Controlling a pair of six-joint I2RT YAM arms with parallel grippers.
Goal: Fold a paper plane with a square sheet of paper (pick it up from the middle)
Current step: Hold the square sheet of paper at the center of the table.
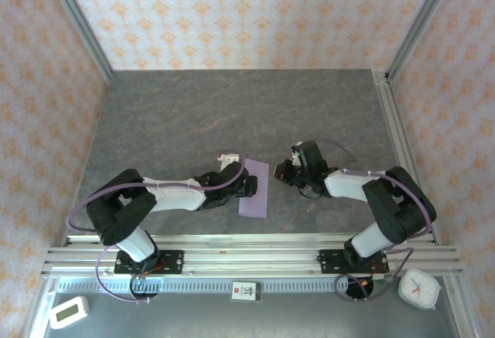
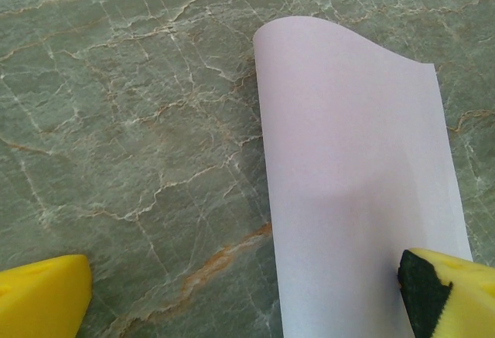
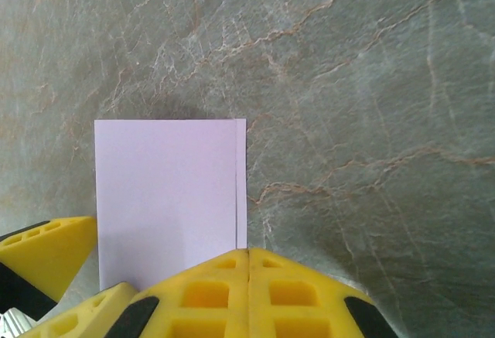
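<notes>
The square sheet of paper (image 1: 254,188) lies on the table folded in half into a narrow pale lilac rectangle. Its far end curls up in the left wrist view (image 2: 352,175). My left gripper (image 1: 244,187) stands open at the sheet's left edge: one yellow finger (image 2: 42,301) is over bare table, the other (image 2: 452,291) over the paper. My right gripper (image 3: 247,259) is shut, its joined tips at the sheet's (image 3: 166,195) open edge, where two layers lie slightly offset. I cannot tell whether they touch the paper. A paper plane is out of view.
The grey marbled table (image 1: 193,114) is boxed in by patterned walls behind and on both sides. A metal rail (image 1: 247,254) runs along the near edge under the arm bases. A white timer (image 1: 68,311) and a small clock (image 1: 419,288) sit in front of it.
</notes>
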